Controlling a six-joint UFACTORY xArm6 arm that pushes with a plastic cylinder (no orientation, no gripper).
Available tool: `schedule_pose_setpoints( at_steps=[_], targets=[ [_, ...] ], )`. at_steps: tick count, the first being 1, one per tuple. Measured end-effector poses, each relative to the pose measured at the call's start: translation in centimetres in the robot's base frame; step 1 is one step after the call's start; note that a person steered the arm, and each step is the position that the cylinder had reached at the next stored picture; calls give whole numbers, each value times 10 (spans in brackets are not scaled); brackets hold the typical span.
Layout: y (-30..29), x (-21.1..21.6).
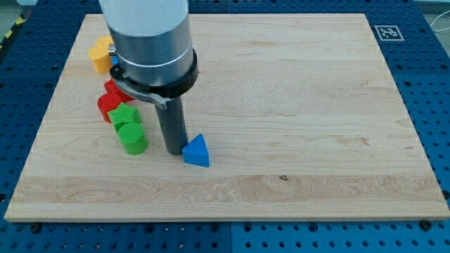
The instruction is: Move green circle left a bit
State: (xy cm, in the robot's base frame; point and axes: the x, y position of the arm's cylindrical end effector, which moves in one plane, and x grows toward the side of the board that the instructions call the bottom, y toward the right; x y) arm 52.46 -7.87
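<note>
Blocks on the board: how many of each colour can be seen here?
Green: 2, the green circle and another green block
Red: 2
Yellow: 2
Blue: 2, the blue triangle, beside my tip, and another partly hidden by the arm
Total: 8; the arm may hide more.

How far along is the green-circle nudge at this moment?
Nothing looks done yet: the green circle sits beside the green star-like block. In hand: my tip stands on its right, with a gap, touching the blue triangle. Left: push it leftward.
</note>
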Motion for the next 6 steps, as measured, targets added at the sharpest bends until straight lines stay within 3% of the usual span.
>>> schedule_pose_setpoints(
  at_steps=[6],
  targets=[
    [-44, 2]
  ],
)
